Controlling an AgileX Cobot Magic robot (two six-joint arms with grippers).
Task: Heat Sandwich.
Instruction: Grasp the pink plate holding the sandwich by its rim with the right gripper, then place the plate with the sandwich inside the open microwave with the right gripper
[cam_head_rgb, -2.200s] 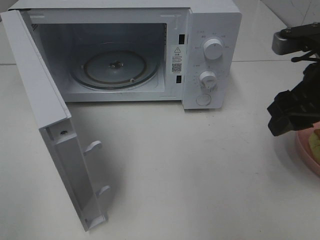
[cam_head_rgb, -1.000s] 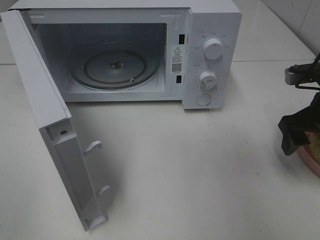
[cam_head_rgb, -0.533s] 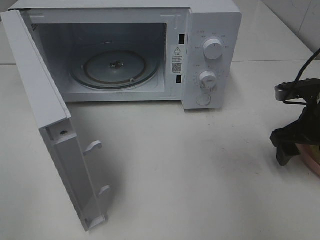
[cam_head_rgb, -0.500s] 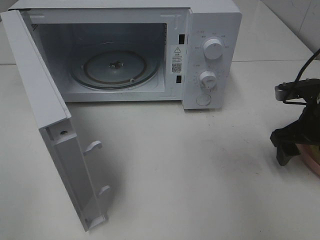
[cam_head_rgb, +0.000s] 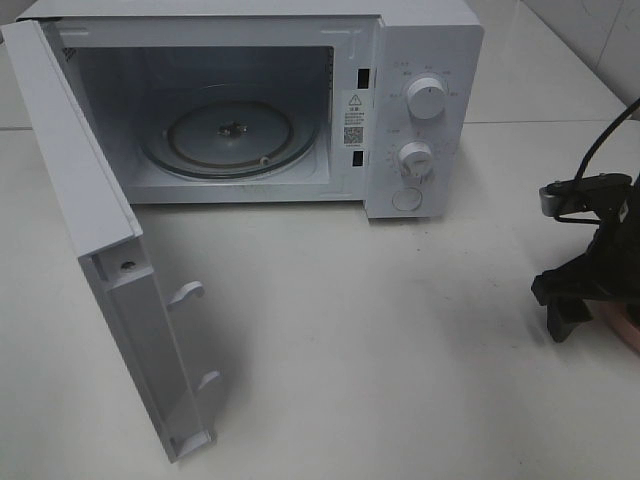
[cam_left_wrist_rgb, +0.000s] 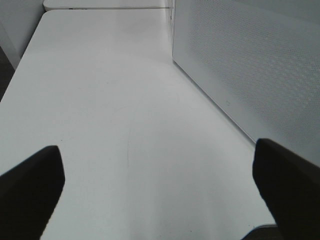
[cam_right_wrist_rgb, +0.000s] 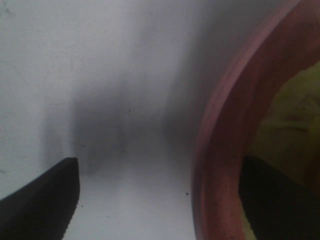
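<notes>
The sandwich (cam_right_wrist_rgb: 292, 107) shows in the right wrist view only as a blurred yellow-green patch on the round pink plate (cam_right_wrist_rgb: 215, 150). In the exterior high view it is hidden behind the right arm, and only a sliver of the plate (cam_head_rgb: 627, 332) shows at the right edge. My right gripper (cam_right_wrist_rgb: 160, 200) is open and low over the table. One finger (cam_right_wrist_rgb: 45, 200) is outside the plate's rim and the other is over the plate's inside. The right gripper (cam_head_rgb: 575, 312) is seen far right of the open microwave (cam_head_rgb: 420, 60). My left gripper (cam_left_wrist_rgb: 160, 195) is open over bare table, holding nothing.
The microwave's door (cam_head_rgb: 110, 260) swings out to the front left, and its glass turntable (cam_head_rgb: 230, 135) is bare. A white, finely dotted panel (cam_left_wrist_rgb: 250, 65) stands close beside the left gripper. The white table (cam_head_rgb: 380, 350) stretches between microwave and plate.
The right gripper has come down and a little leftward, settling at the plate's near rim. The left gripper and the microwave have not moved.
</notes>
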